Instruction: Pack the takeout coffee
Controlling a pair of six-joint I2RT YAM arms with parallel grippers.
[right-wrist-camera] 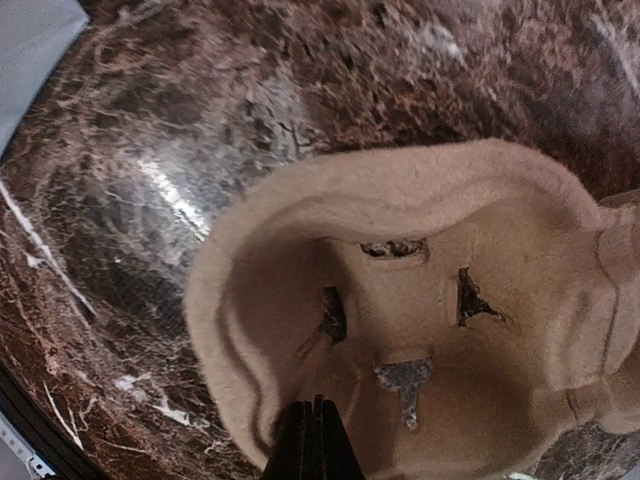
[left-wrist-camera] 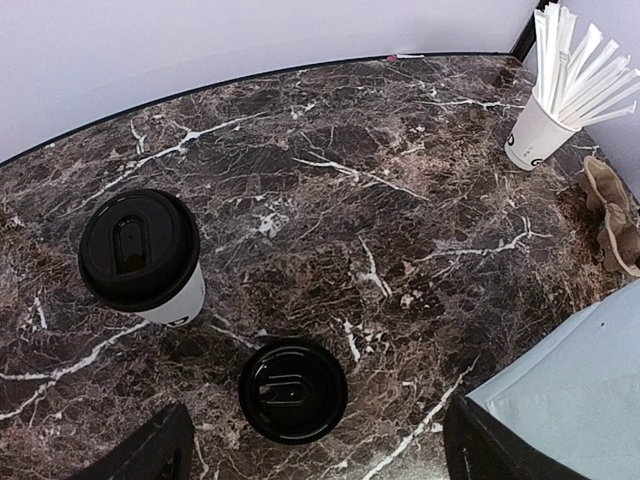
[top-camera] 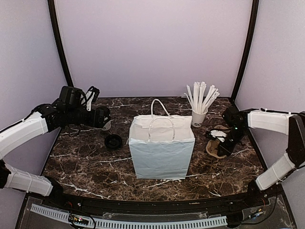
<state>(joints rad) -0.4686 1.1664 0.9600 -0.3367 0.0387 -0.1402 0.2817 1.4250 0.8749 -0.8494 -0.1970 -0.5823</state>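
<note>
Left wrist view: the left gripper (left-wrist-camera: 312, 420) hangs above the marble table (left-wrist-camera: 380, 200) with its fingers (left-wrist-camera: 150, 452) spread wide apart, holding nothing. Below the gap a loose black lid (left-wrist-camera: 292, 390) lies flat on the table. Just past it, to the left, the takeout coffee (left-wrist-camera: 140, 255) stands upright with its own lid on, apart from the loose one. The white paper bag (top-camera: 162, 152) stands open mid-table. At far right a cup of white sticks (top-camera: 199, 112) stands behind the brown cup carrier (right-wrist-camera: 420, 300). There the right gripper (right-wrist-camera: 313, 435) has its fingers pressed together over one well; whether they pinch the pulp I cannot tell.
</note>
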